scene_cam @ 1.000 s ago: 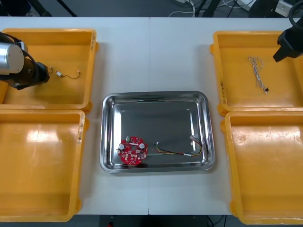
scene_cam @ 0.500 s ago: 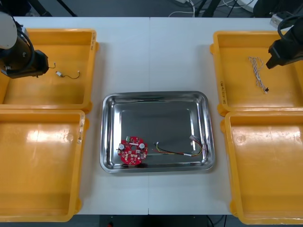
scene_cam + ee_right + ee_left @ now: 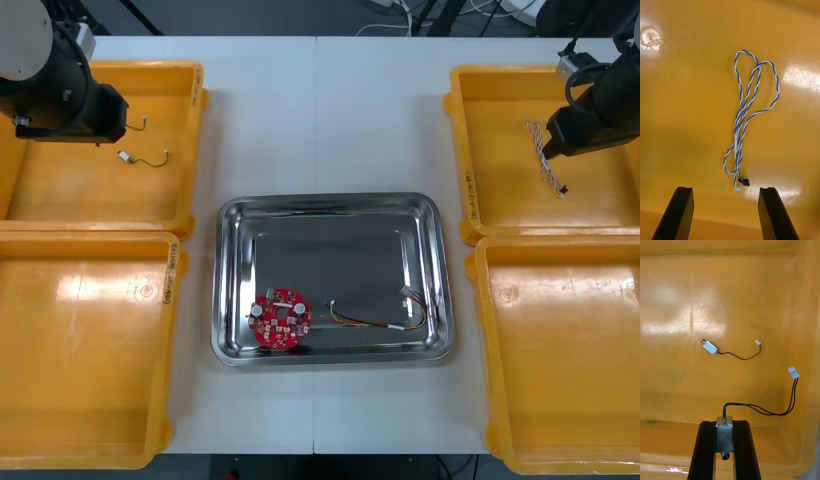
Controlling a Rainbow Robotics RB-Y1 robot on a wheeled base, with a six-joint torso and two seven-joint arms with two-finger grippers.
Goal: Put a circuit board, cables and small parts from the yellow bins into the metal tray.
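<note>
I count four yellow bins (image 3: 90,400) on the counter (image 3: 320,110), two at each side, and one metal tray (image 3: 330,203) between them. In the tray lie one round red circuit board (image 3: 282,320) and one red and yellow cable (image 3: 375,322), just beside each other. There is also one twisted blue and white cable (image 3: 748,116), and there are two small metal parts, each with a thin black cable.

My left end effector (image 3: 724,425) is over the far left bin (image 3: 195,140) and is clenched on the first small metal part (image 3: 724,433), which sits between my fingers. Its black cable (image 3: 767,411) runs out to one side and ends in a white plug (image 3: 793,372). The second small metal part (image 3: 710,348) lies on the bin floor beyond my fingers, well apart from them.

My right end effector (image 3: 727,191) is over the far right bin (image 3: 460,150), released, with the fingers standing wide apart. The blue and white cable lies in long loops on the bin floor, just ahead of the gap between my fingers, with its small black plug (image 3: 743,182) nearest to them. Only bare bin floor lies between the fingers and the cable.
</note>
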